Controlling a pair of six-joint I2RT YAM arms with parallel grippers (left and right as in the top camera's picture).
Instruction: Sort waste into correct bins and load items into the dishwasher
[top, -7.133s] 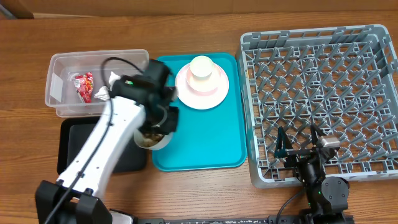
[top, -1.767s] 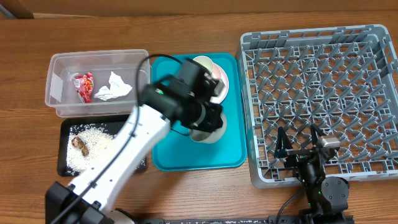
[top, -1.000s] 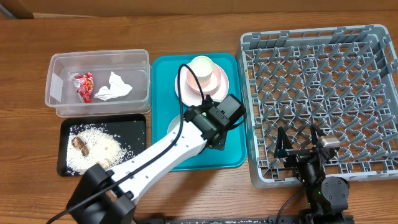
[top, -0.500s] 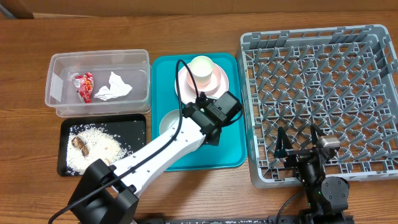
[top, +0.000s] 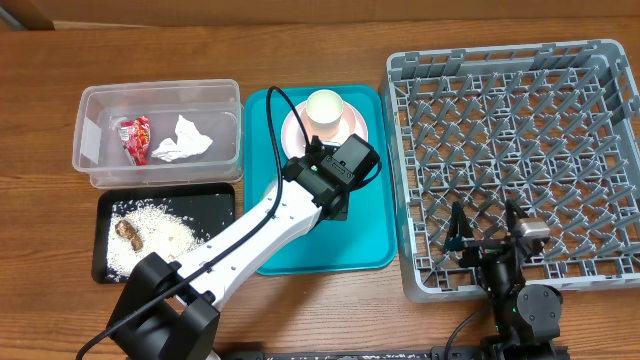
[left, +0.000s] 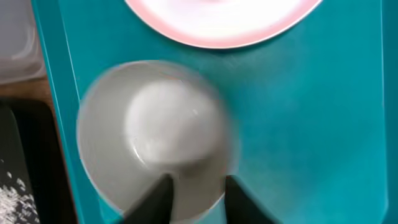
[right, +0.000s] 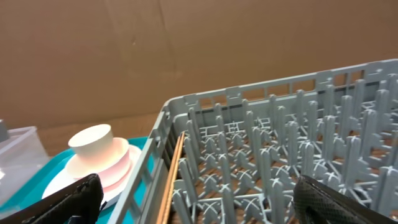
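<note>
Waste looks sorted: wrapper (top: 134, 139) and napkin (top: 181, 140) in the tub (top: 100, 100), rice (top: 160, 236) in the black tray (top: 225, 195). Step in hand, loading dishes. Left gripper (left: 196, 199) has its jaws apart, astride the rim of the grey bowl (left: 155, 134), not clamped. The bowl sits on the teal tray (left: 311, 124) just beside the plate (left: 217, 25); view blurred. Next: open wider, back away from the bowl; the rack (top: 520, 150) holds nothing yet. Right gripper (right: 199, 196) is spread wide at the rack edge. Wrapper print unreadable; no other writing.

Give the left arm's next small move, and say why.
Probably open the left gripper wider and back off the rim of the grey-white bowl. The open jaws straddle that rim, and the bowl looks empty on the teal tray.
</note>
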